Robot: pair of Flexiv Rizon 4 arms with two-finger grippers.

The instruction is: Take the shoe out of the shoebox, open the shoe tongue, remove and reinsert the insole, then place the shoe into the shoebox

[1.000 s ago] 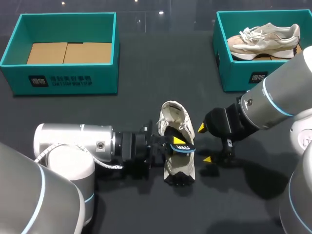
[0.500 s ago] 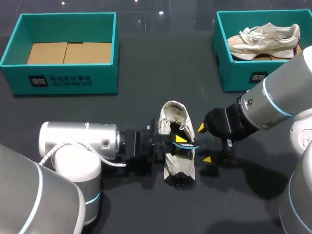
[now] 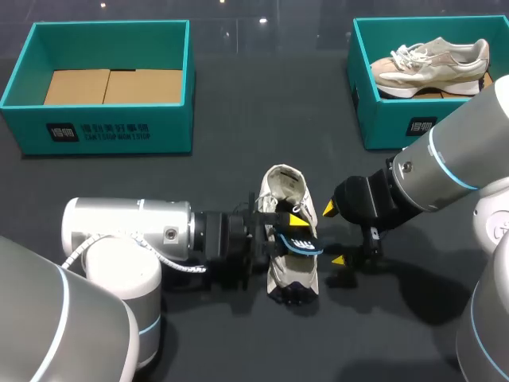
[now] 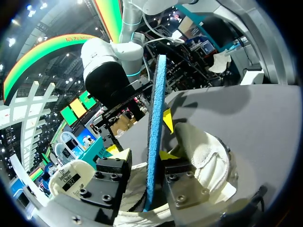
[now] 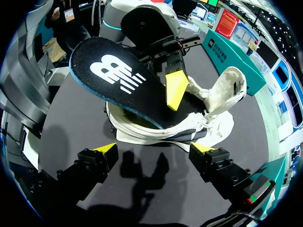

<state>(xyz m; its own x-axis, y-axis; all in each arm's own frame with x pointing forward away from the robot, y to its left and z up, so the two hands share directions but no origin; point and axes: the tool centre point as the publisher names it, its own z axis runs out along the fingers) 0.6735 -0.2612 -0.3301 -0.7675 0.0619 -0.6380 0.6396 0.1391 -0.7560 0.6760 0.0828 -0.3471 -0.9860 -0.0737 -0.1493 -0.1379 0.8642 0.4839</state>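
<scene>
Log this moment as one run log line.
left gripper: shut on insole | insole: tilted, one end in shoe | shoe: on table | right gripper: open beside shoe

White logo on insole [image 5: 120, 78]; small white print on left shoebox [image 3: 99, 132] front, right shoebox [image 3: 419, 126] front.

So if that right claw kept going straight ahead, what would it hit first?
Most likely the white shoe, lying directly ahead of the open right gripper. The black insole sticking out of it sits higher, probably above that line, though depth is hard to judge.
</scene>
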